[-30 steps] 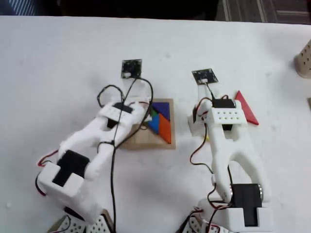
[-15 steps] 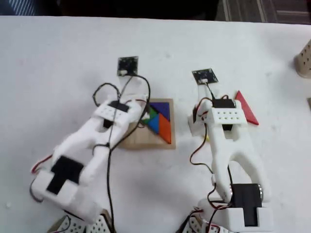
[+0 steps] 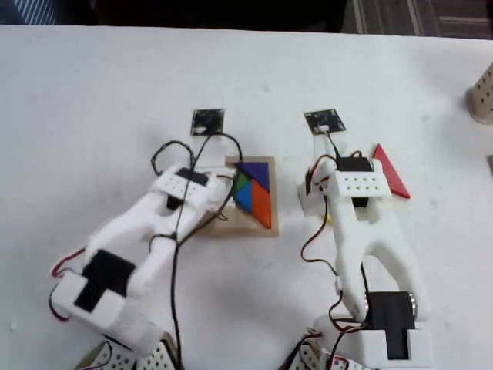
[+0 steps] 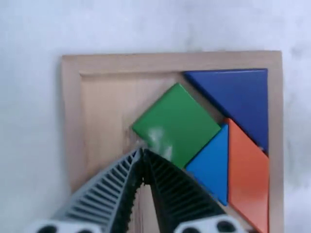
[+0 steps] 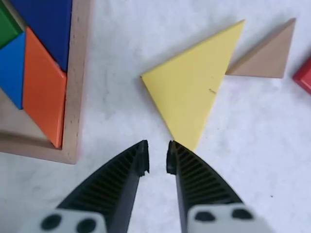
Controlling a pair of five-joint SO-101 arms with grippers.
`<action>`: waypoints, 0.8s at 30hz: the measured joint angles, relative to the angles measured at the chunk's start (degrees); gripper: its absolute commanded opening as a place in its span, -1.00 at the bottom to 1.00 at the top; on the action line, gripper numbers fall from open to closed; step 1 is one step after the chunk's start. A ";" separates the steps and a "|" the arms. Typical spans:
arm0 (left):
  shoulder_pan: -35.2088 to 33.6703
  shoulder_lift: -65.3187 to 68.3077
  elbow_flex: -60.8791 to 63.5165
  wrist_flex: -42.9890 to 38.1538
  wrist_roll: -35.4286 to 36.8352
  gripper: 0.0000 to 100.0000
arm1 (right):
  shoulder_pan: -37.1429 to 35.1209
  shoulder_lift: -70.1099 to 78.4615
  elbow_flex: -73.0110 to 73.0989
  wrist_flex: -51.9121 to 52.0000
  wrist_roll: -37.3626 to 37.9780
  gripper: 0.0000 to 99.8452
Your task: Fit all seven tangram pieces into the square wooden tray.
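One worktop (image 3: 92, 92) carries one tray (image 3: 223, 225) and seven pieces: four in the tray, three outside it. I judge the job just past halfway, and the step in hand is settling the green square.

Biggest first. One navy triangle (image 4: 238, 97) sits in a tray corner. One red triangle (image 3: 389, 173) lies well apart from the tray, beyond my right arm. One yellow triangle (image 5: 194, 92) lies just outside the tray's wall. One orange piece (image 4: 250, 179) runs along the tray wall, below the navy one. One green square (image 4: 177, 124) stands on its point near the tray's middle, not quite touching the navy triangle. One blue triangle (image 4: 214, 165) is wedged between green and orange. One tan triangle (image 5: 267, 58) lies past the yellow one, farther from the tray.

My left tool (image 4: 142, 154) is clenched, holding nothing, its tips at the green square's edge over the tray's bare half. My right tool (image 5: 156, 154) is parted only a crack and empty, just short of the yellow triangle's point.

Next, I think, the right tool must spread wider to take the yellow triangle, then turn it to match the bare half.
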State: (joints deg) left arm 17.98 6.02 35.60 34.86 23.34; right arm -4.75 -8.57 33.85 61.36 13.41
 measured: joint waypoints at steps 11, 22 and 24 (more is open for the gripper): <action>2.11 1.93 -2.64 0.09 0.09 -0.95 | 0.09 0.00 0.00 0.00 0.00 -0.87; 2.11 0.88 -2.64 0.62 0.09 -0.95 | 0.00 0.00 0.00 0.00 0.00 -0.87; 2.20 -1.41 -2.29 1.58 0.00 -0.95 | 0.00 0.00 0.00 0.00 0.00 -0.87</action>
State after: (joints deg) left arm 20.18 4.62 33.32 36.44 23.34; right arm -4.75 -8.57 33.85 61.36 13.41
